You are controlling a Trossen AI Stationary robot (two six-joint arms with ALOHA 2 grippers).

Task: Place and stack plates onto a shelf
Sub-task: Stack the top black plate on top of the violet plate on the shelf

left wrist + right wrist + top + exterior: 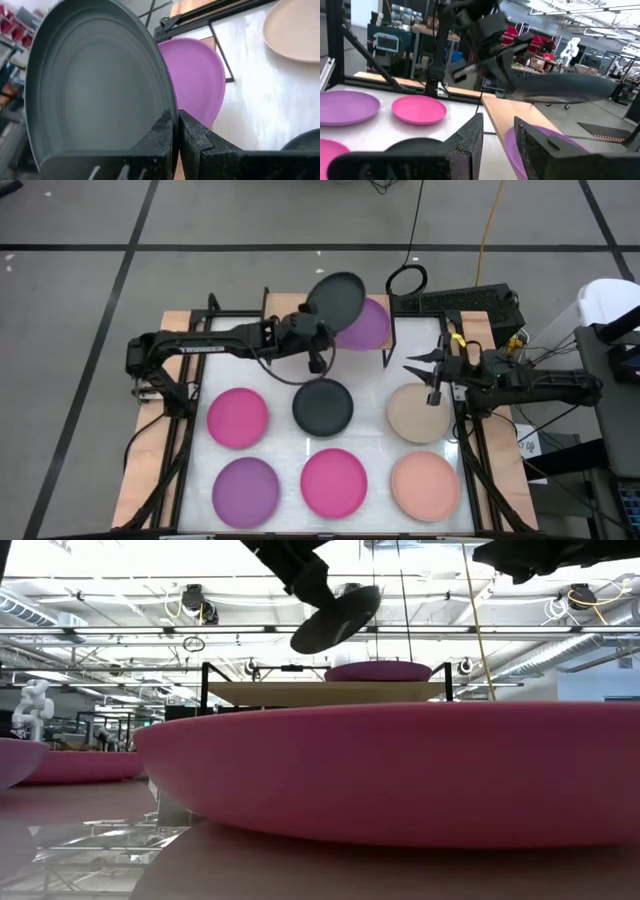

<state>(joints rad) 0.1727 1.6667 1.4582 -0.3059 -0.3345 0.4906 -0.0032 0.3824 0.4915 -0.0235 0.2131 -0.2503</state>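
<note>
My left gripper (318, 322) (175, 119) is shut on a dark grey plate (338, 298) (338, 618) and holds it in the air over the shelf (320, 693). A purple plate (370, 325) (197, 80) lies flat on the shelf's right part, partly under the held plate. My right gripper (426, 377) (497, 145) is open and hangs above the beige plate (418, 415) at the table's right. Several more plates rest flat on the table: magenta (237, 417), dark grey (322, 407), purple (245, 490), magenta (333, 480) and salmon (425, 485). My left gripper pinches the dark grey plate's rim (171, 102) on its near left side, one finger on the plate's upper face and one on its underside. The fingers come from the table's left, slanting toward the far side. The plate is lifted clear and tilted, its free side higher.
The shelf's black metal legs (390, 340) stand at the table's far edge. A black device (470, 305) and cables sit at the far right corner. The shelf's left part (500, 112) shows bare wood. In the low view the nearest magenta plate (400, 770) blocks most of the table.
</note>
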